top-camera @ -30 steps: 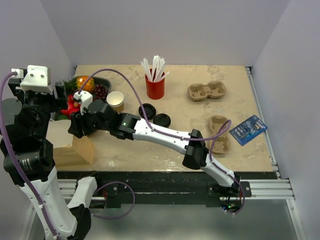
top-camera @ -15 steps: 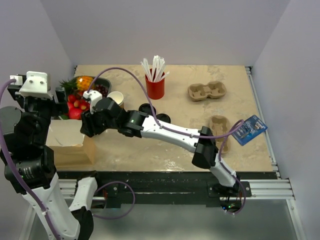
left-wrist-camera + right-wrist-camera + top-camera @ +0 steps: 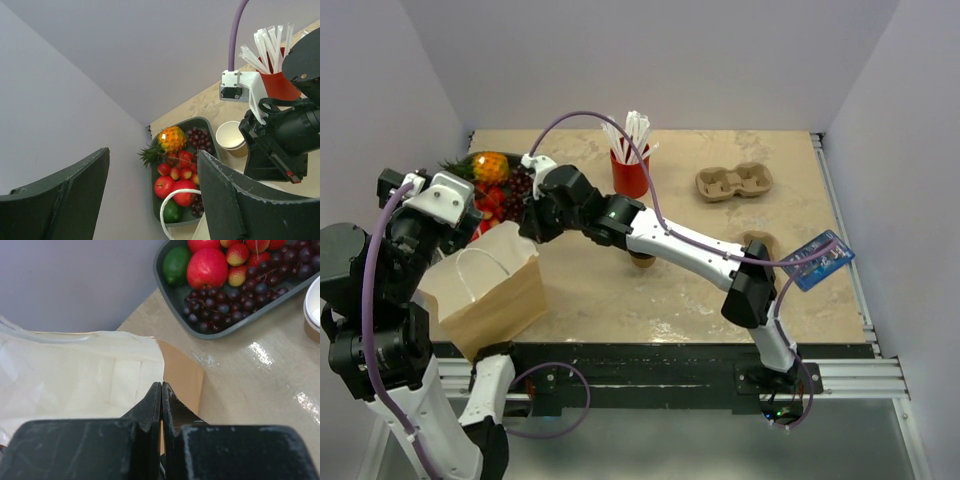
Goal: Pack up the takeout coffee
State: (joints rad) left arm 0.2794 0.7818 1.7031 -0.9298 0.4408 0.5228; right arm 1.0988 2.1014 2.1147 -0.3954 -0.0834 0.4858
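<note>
A brown paper bag (image 3: pixel 485 290) with a white handle stands tilted at the table's near left corner, its white inside (image 3: pixel 75 385) open to the right wrist view. My right gripper (image 3: pixel 161 385) is shut on the bag's rim at its far right corner (image 3: pixel 530 228). A small tan cup (image 3: pixel 642 262), apparently the takeout coffee, peeks from under my right forearm, which hides its top. My left gripper (image 3: pixel 152 170) hangs open and empty above the bag's handle (image 3: pixel 167 210) and the fruit.
A grey fruit tray (image 3: pixel 458 178) sits at the far left, with a lidless tan cup (image 3: pixel 231 136) beside it. A red straw cup (image 3: pixel 630 175) stands at the back centre. Two pulp cup carriers (image 3: pixel 733 182) (image 3: pixel 760 290) and a blue packet (image 3: pixel 815 262) lie to the right.
My right gripper has closed on the bag's rim; the bag now stands taller, tilted and open. My left arm has turned a little beside it.
</note>
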